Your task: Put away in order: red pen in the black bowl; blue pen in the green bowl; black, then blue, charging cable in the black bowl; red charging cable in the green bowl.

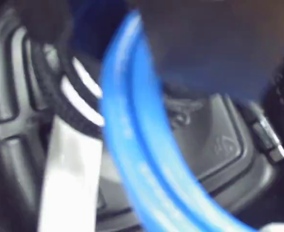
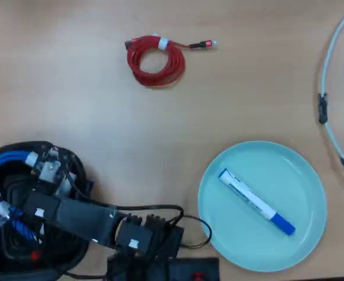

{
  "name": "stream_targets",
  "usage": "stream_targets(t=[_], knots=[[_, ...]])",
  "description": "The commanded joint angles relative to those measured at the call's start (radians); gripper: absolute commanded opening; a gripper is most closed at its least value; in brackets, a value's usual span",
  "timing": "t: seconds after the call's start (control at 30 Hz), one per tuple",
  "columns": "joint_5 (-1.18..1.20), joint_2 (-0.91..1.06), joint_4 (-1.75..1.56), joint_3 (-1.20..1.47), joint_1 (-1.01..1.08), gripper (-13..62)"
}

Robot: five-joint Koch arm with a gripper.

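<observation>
In the overhead view my arm reaches over the black bowl (image 2: 72, 249) at the lower left. My gripper (image 2: 46, 168) hangs above its inside. The blue charging cable (image 2: 2, 170) hangs from my gripper over that bowl; in the blurred wrist view it (image 1: 132, 130) runs from under a dark jaw at the top edge down above the bowl's floor (image 1: 219, 140). The black cable (image 1: 67, 104) and a white pen barrel (image 1: 69, 169) lie beneath it. A red pen tip (image 2: 36, 254) shows in the bowl. The blue pen (image 2: 256, 202) lies in the green bowl (image 2: 218, 228). The red charging cable (image 2: 157, 58) lies coiled on the table.
A grey-white cable (image 2: 330, 88) curves along the right edge of the wooden table (image 2: 160, 129). The arm's black base and wires (image 2: 154, 234) sit at the bottom edge between the two bowls.
</observation>
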Motion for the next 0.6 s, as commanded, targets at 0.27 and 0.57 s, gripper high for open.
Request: stream_targets(t=[0.27,0.57], knots=[[0.012,0.012,-0.011,-0.094,-0.025,24.6],[0.015,0.021,-0.003,-0.106,-0.020,31.6]])
